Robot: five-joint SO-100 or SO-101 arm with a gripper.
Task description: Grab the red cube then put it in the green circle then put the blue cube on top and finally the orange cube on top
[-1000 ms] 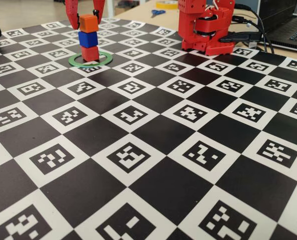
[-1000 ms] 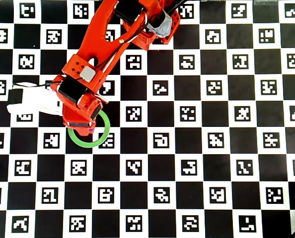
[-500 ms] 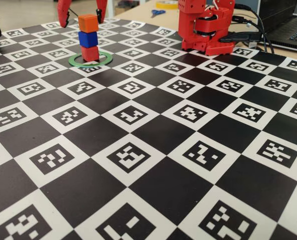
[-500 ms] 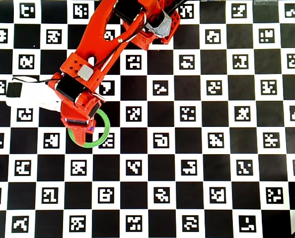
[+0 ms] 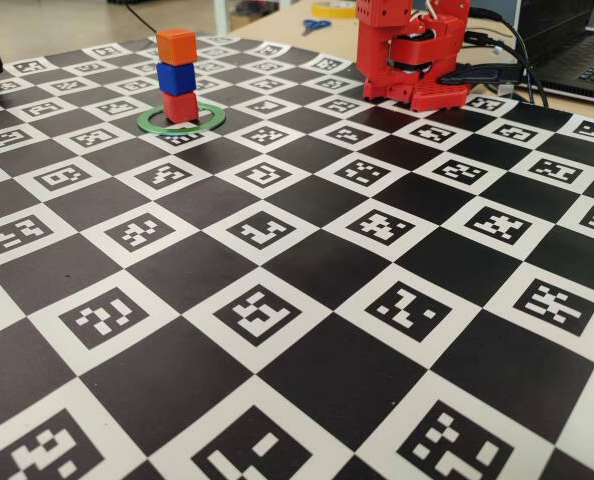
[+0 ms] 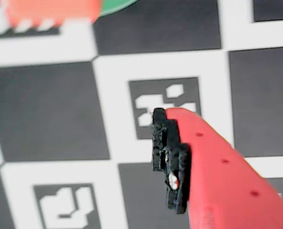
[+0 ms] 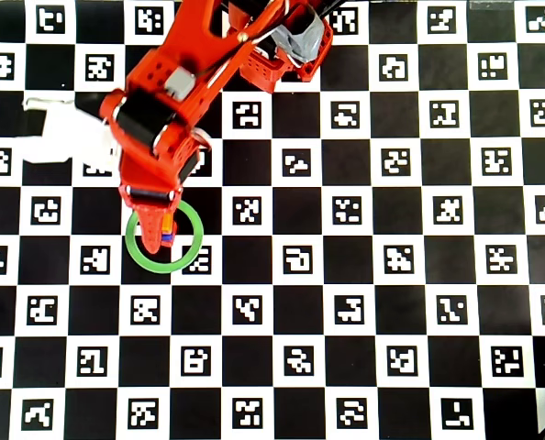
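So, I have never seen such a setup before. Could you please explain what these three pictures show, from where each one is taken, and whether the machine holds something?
The red plastic machine is a small robot arm with a two-finger gripper. It stands on a board of black and white squares printed with code markers.

One picture comes from a fixed camera low at the side of the board. One looks straight down from above. One comes from a camera riding on the arm's wrist; it shows a red gripper finger with a black pad close up.

On the board lies a thin flat green ring. Inside it stands a tower: a small red cube at the bottom, a deep-blue cube in the middle, a bright orange cube on top.

No picture shows anything in the gripper; the tower stands alone.
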